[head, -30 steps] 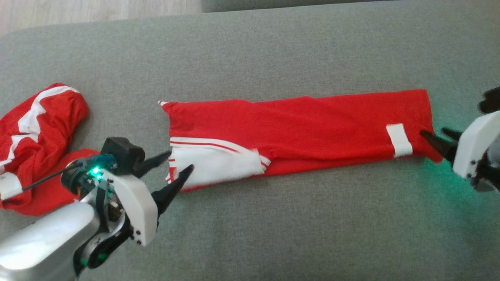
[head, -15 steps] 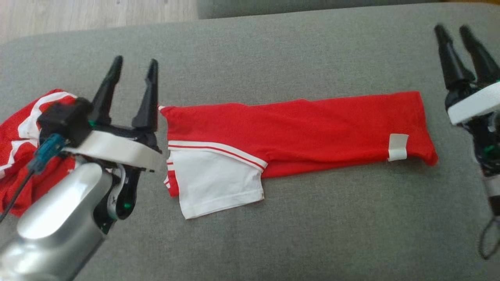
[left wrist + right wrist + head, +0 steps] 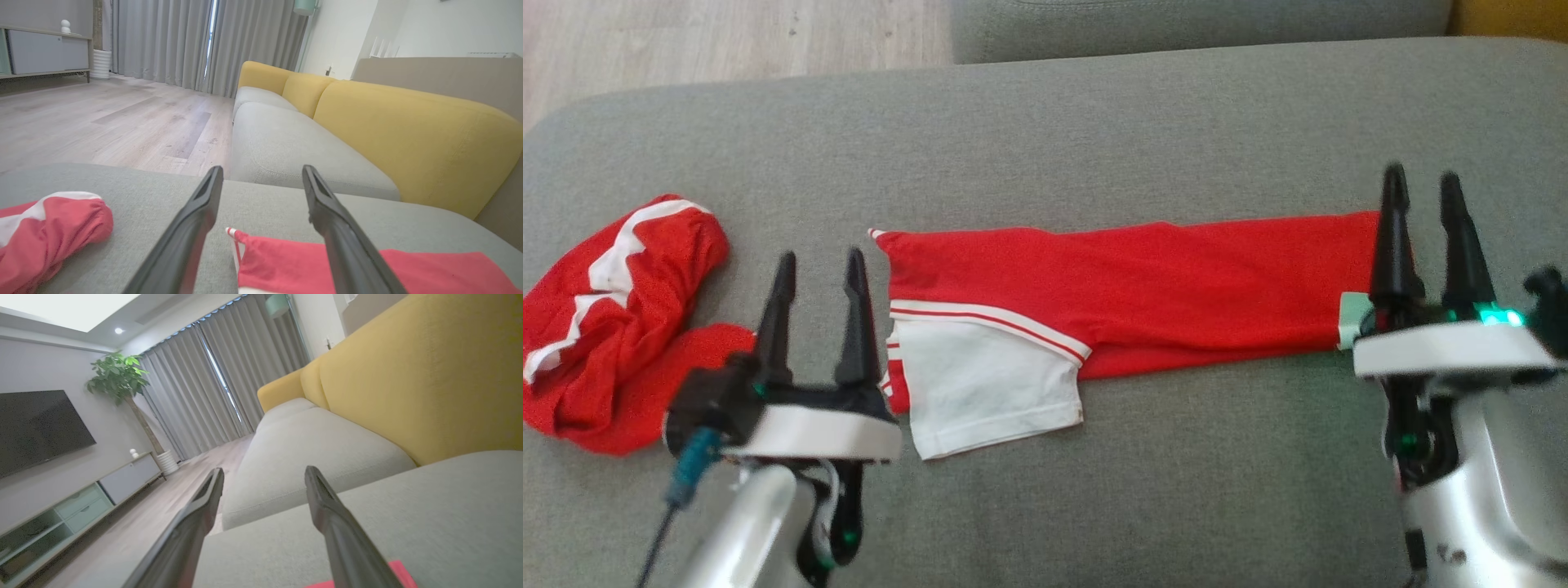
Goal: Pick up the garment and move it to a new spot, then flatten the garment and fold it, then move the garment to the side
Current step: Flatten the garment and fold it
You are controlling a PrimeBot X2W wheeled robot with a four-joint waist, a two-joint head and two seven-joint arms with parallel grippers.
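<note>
A red garment (image 3: 1143,290) with a white sleeve (image 3: 988,392) lies folded into a long strip across the grey cushion (image 3: 1054,122). Its left corner (image 3: 261,253) shows between my left fingers in the left wrist view. My left gripper (image 3: 819,265) hovers open just left of the strip's left end, holding nothing. Open and empty too, my right gripper (image 3: 1421,184) stands over the strip's right end, covering the white tag (image 3: 1349,318) there. A sliver of red cloth (image 3: 398,573) shows at the bottom of the right wrist view.
A second red and white garment (image 3: 613,318), also in the left wrist view (image 3: 49,228), lies crumpled at the cushion's left end. Wooden floor (image 3: 727,37) lies beyond the far edge. A yellow sofa back (image 3: 408,130) stands past a neighbouring grey seat (image 3: 294,155).
Both grippers have swung up from the garment's ends and then drawn back nearer to me. The white sleeve has dropped flat. The head camera has shifted slightly.
</note>
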